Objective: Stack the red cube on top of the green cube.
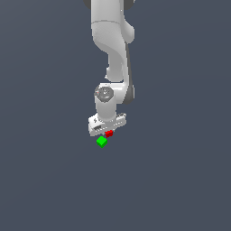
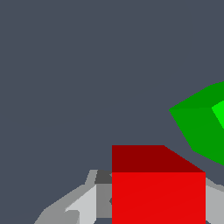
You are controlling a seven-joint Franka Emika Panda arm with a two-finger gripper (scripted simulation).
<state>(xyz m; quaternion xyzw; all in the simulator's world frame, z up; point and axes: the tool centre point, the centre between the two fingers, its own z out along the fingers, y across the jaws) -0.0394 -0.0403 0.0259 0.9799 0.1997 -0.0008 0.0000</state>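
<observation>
Green cube [image 1: 102, 141] sits nearest in the exterior view, just left of and below the red cube [image 1: 108, 133] clamped in my gripper [image 1: 108, 132]. Not yet centred; letting go now could tip red off an edge. Only the wrist view shows my fingers [image 2: 83, 203] flanking red.

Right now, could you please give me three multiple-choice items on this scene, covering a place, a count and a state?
1. Where is the red cube?
A. between the fingers of the gripper
B. on the green cube
C. far from the arm

2. How many cubes show?
A. one
B. two
C. three

3. Is the stack made?
A. yes
B. no
C. it toppled

Key: 1 A, the wrist view shows red flanked by fingers. 2 B, only red and the green cube. 3 B, in the wrist view green sits apart, beside red.
</observation>
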